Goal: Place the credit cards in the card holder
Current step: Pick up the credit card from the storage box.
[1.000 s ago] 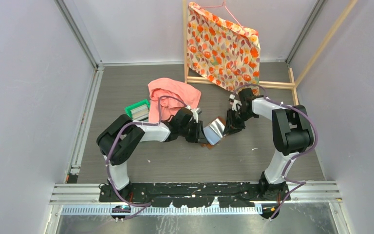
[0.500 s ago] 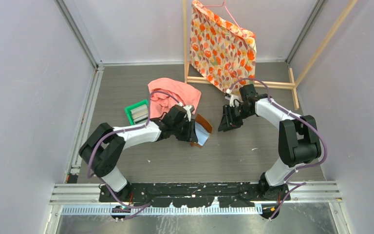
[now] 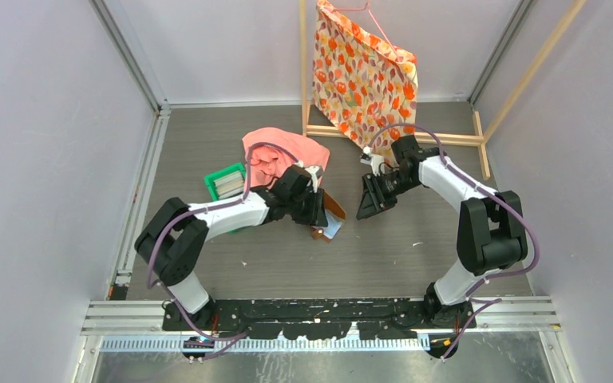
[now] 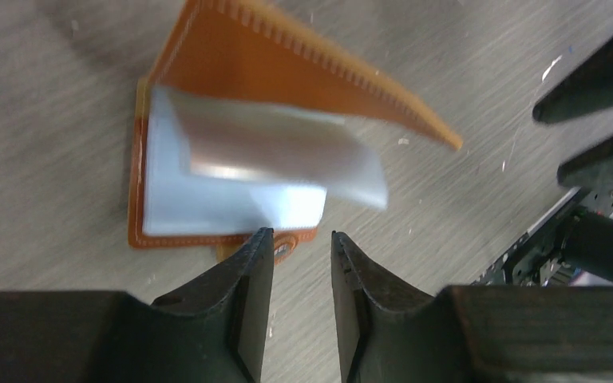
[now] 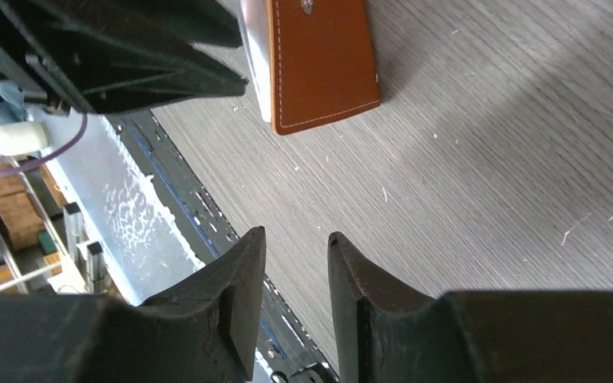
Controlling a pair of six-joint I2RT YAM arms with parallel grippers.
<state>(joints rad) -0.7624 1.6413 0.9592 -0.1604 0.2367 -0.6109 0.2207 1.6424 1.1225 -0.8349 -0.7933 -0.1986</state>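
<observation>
The card holder (image 3: 330,221), a brown leather wallet, lies half open on the table, its upper flap raised over pale grey pockets (image 4: 231,187). My left gripper (image 4: 302,235) hovers at its snap-tab edge, jaws a little open, nothing between them. In the top view the left gripper (image 3: 318,214) sits just left of the wallet. My right gripper (image 3: 365,211) stands apart to the wallet's right, open and empty (image 5: 297,235), with the wallet's brown back (image 5: 323,60) ahead of it. The credit cards (image 3: 227,186) lie stacked in a green tray (image 3: 211,178).
A pink cloth (image 3: 283,152) lies behind the left arm, next to the tray. A floral cloth (image 3: 365,68) hangs on a wooden rack (image 3: 447,139) at the back right. Walls close in both sides of the table.
The wallet, between both grippers a second ago, still lies on the table. Both grippers opened; the right one rose, the left arm shifted slightly away.
</observation>
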